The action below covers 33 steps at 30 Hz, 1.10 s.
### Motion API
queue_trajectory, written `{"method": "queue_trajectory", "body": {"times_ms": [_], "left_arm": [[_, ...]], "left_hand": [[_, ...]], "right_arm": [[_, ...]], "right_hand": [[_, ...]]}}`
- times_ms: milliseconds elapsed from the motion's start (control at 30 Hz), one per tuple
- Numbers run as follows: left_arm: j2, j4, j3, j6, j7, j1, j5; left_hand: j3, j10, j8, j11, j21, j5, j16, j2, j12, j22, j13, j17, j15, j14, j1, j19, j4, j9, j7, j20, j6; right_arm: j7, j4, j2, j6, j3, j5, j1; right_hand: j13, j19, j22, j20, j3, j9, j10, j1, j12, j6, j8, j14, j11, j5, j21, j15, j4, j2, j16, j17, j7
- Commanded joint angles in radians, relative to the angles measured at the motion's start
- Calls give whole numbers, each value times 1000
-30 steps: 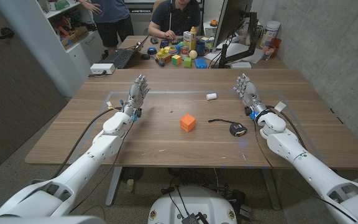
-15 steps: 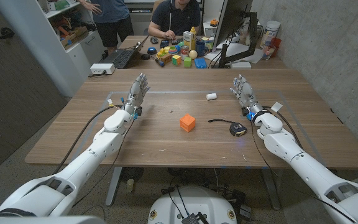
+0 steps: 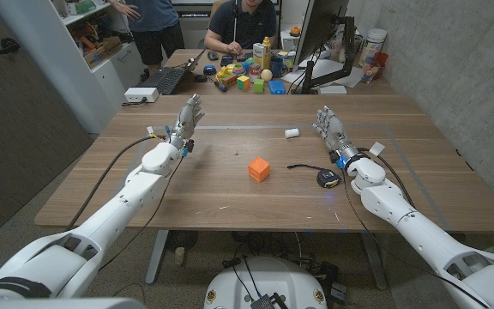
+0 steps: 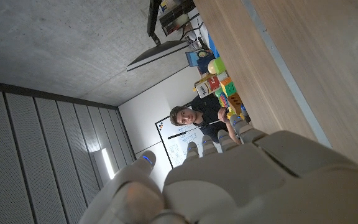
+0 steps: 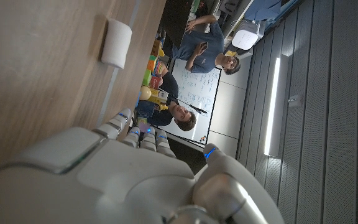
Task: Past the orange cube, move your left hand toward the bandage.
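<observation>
Left hand has risen; bandage lies well right, past orange cube.

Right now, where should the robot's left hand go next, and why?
Probably toward its right and a little farther out across the table. The left hand is open, up near the far left of the table, holding nothing. The bandage, a small white roll, lies beyond the cube, so the hand should travel behind the cube to get to it.
</observation>
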Motion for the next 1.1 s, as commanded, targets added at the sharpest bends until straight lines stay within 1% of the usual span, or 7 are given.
{"method": "queue_trajectory", "body": {"times_ms": [33, 133, 300, 433, 700, 800, 1100], "left_arm": [[80, -101, 50, 224, 54, -101, 110], [90, -104, 78, 288, 41, -149, 144], [87, -73, 132, 330, 7, -235, 214], [85, -62, 172, 353, -18, -293, 273], [93, -89, 237, 416, -48, -379, 392], [93, -101, 264, 449, -70, -414, 438], [55, -46, 339, 432, -134, -520, 552]], "left_hand": [[9, 21, 11, -8, 7, 10, 8, 131, 6, 0, 4, 1, -44, 12, 8, 19, -5, 2, -34, 24, 6], [11, 37, 18, -12, 9, 10, 8, 127, 7, -2, 3, -1, -50, 27, 11, 31, -8, 3, -64, 43, 36], [13, 42, 17, -25, 9, 10, 9, 119, 5, -5, 3, -2, -48, 44, 16, 40, -13, 3, -87, 54, 46], [12, 49, 15, -37, 8, 9, 9, 106, 5, -8, 3, -4, -48, 59, 24, 45, -23, 4, -90, 52, 52], [16, 79, 24, -63, 2, 8, 5, 63, 4, -19, 3, -8, -60, 98, 73, 76, -71, 9, -91, 66, 96], [31, 77, 25, -63, -17, 5, -13, 47, -7, -22, 4, -7, -61, 97, 133, 76, -121, 11, -92, 64, 124], [38, 68, 22, -76, -23, 4, -17, 45, -13, -22, 5, -7, -58, 101, 160, 79, -143, 11, -92, 67, 125]], "right_arm": [[28, 42, 14, 20, -16, -9, 11], [31, 44, 14, 18, -16, -7, 10], [32, 46, 14, 20, -15, -6, 8], [33, 46, 13, 20, -13, -3, 8], [32, 44, 13, 16, -12, -1, 7], [37, 48, 14, 19, -14, -2, 8], [44, 47, 16, 21, -16, 0, 6]], "right_hand": [[4, 0, 2, -92, 7, 5, -6, 2, 7, -10, 6, -10, 4, 3, 4, -33, -1, 129, 4, 3, 2], [4, 0, 2, -93, 7, 5, -6, 2, 7, -10, 6, -10, 2, 3, 4, -33, -1, 129, 4, 3, 1], [4, 0, 2, -92, 7, 5, -7, 2, 7, -9, 6, -10, 2, 3, 4, -33, -1, 129, 4, 3, 2], [4, 1, 2, -92, 7, 5, -7, 2, 7, -9, 6, -10, 2, 3, 4, -33, -1, 129, 4, 3, 2], [4, 1, 2, -92, 7, 5, -6, 2, 7, -9, 6, -10, 3, 3, 4, -33, -1, 129, 4, 3, 2], [4, 1, 2, -93, 7, 5, -6, 2, 7, -9, 6, -9, 4, 3, 4, -33, -1, 129, 4, 3, 3], [4, 2, 2, -92, 7, 5, -6, 3, 7, -8, 7, -9, 3, 3, 4, -33, -2, 129, 4, 3, 3]]}}
